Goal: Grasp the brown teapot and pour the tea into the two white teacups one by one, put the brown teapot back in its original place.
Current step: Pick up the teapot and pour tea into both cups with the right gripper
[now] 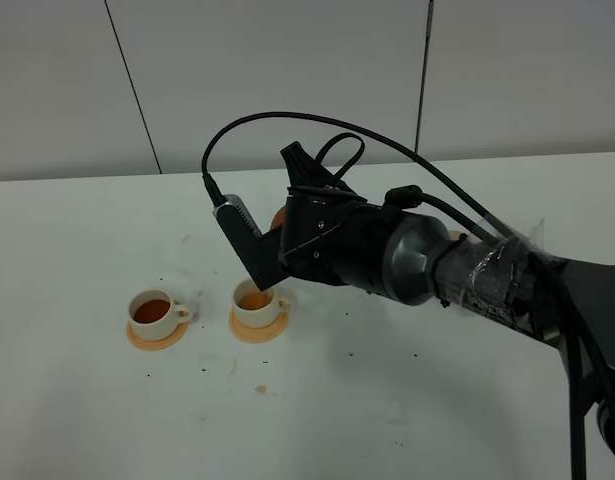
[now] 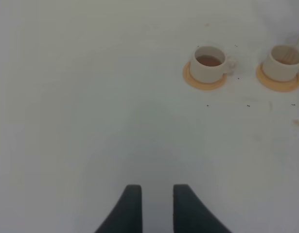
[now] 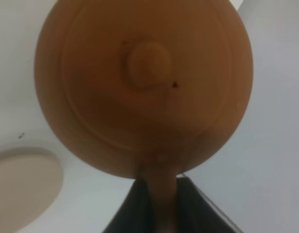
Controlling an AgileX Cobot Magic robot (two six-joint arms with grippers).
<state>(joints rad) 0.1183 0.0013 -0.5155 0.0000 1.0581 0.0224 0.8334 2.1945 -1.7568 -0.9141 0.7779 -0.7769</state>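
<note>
My right gripper (image 1: 267,262) reaches across the middle, shut on the loop handle of the brown teapot (image 3: 144,82). In the exterior view the arm hides the teapot (image 1: 277,216) except for a sliver. It hangs tilted just above the right one of the two white teacups (image 1: 255,302), which holds tea (image 1: 253,300). The left teacup (image 1: 153,313) holds dark tea (image 1: 150,308). In the right wrist view the handle runs down between the fingers of the right gripper (image 3: 161,206). The pale beige disc (image 3: 18,189) lies beside the teapot there. My left gripper (image 2: 156,208) hovers open over bare table, well short of both cups (image 2: 209,64) (image 2: 284,62).
Each cup stands on a small orange coaster (image 1: 155,337) (image 1: 259,327). Dark specks and a brownish drip stain (image 1: 260,388) mark the white table (image 1: 407,400) in front of the cups. A grey panelled wall (image 1: 287,70) rises behind the table's far edge.
</note>
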